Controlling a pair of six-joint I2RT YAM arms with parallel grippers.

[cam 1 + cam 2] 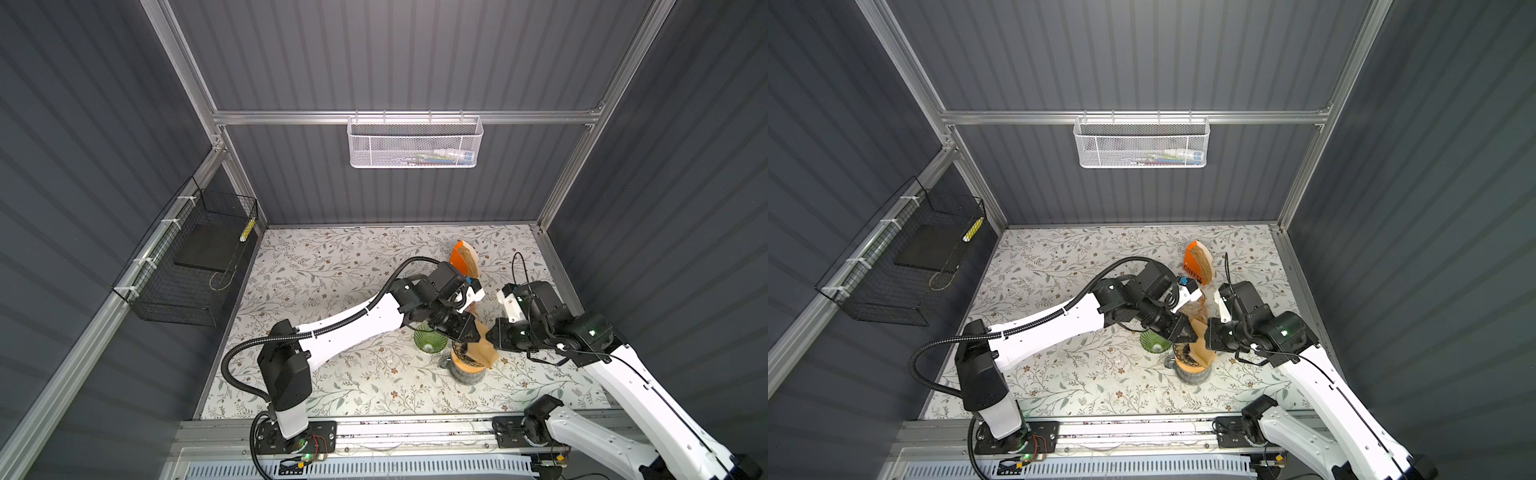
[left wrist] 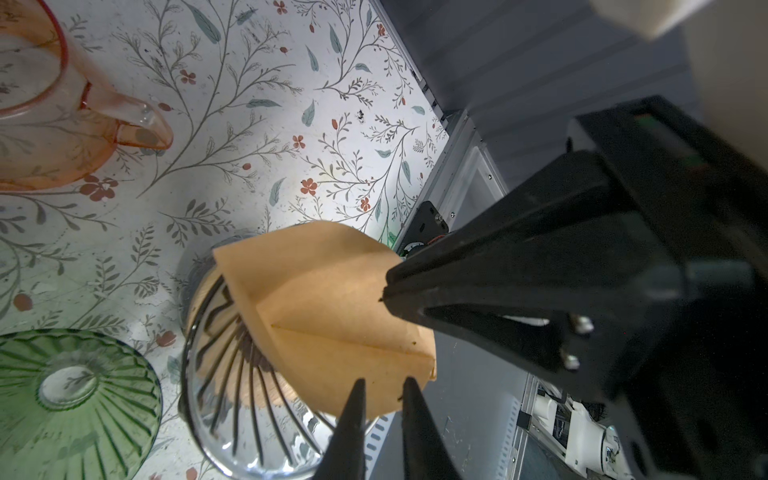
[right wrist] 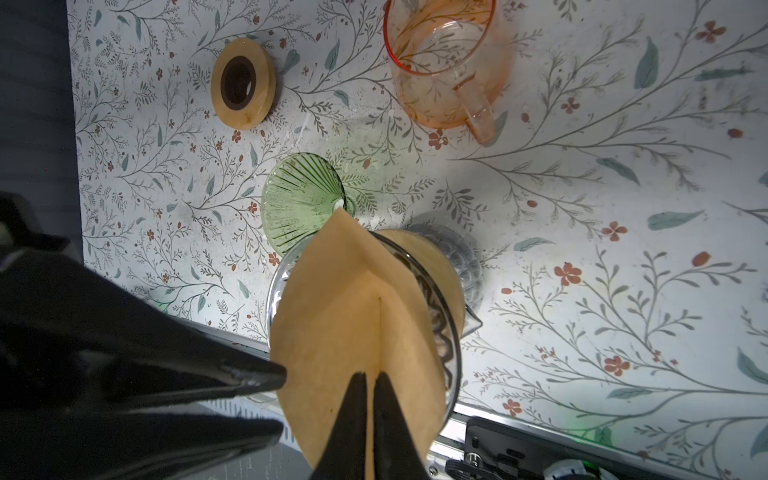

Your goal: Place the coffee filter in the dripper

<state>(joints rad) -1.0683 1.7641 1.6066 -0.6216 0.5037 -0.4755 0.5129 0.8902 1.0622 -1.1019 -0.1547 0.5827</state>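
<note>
The coffee filter (image 1: 484, 345) (image 1: 1202, 349) is a tan paper cone held up between my two grippers. It hangs over the mouth of the dripper (image 2: 232, 399) (image 3: 455, 332), a clear glass cone with black ribs on a wooden collar, and hides part of its rim. My right gripper (image 3: 371, 376) (image 1: 492, 336) is shut on the filter's seam (image 3: 380, 316). My left gripper (image 2: 384, 380) (image 1: 468, 340) stands at the filter's (image 2: 324, 307) curved edge, its fingers a small gap apart with the paper's edge at the tips.
A green glass cone (image 3: 299, 203) (image 1: 430, 338) lies right beside the dripper. Farther back are a pink glass jug (image 3: 444, 70), a wooden ring (image 3: 243, 81) and an orange filter pack (image 1: 463, 259). The table's front rail (image 3: 478, 415) runs just below the dripper.
</note>
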